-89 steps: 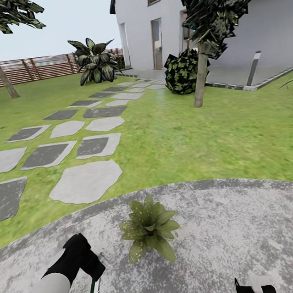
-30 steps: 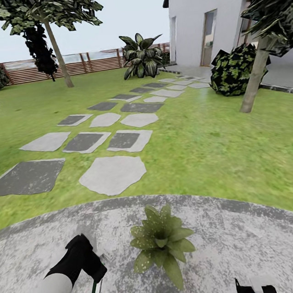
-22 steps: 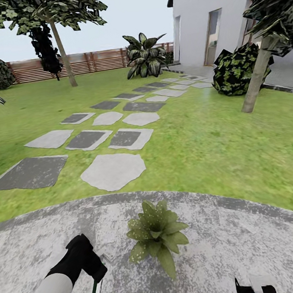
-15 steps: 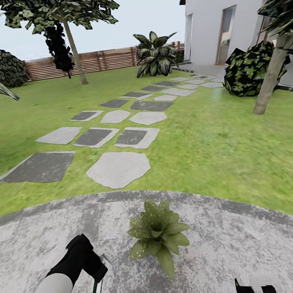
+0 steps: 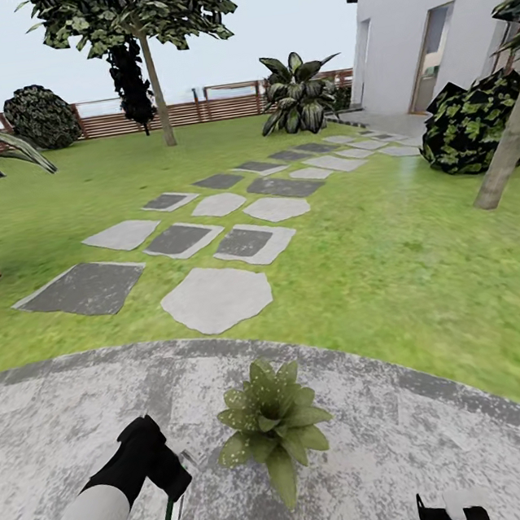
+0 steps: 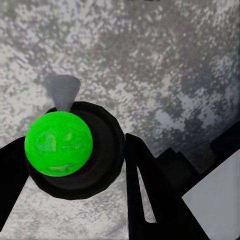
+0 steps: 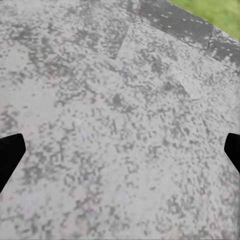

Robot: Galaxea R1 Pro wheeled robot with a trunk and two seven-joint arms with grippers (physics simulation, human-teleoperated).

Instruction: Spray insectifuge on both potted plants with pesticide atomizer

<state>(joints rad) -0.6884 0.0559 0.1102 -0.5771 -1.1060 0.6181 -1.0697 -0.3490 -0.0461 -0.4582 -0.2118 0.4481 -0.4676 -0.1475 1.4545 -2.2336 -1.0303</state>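
**Atomizer in my left jaws, beside one potted plant**

Head view: my left gripper (image 5: 168,487) is clamped on the pesticide atomizer (image 5: 171,516), which hangs downward over the grey stone patio (image 5: 415,436). Its white label band is visible, but I can read no writing on it. One potted plant (image 5: 270,423) sits on the patio just beside the bottle. Past the patio lie lawn (image 5: 393,275), stepping stones (image 5: 216,297) and a wooden fence (image 5: 191,111).

Left wrist view: the bottle's bright green end (image 6: 58,144) sits between my black fingers (image 6: 145,185).

Right wrist view: my right gripper (image 7: 120,150) has its jaws wide apart, above bare patio stone.
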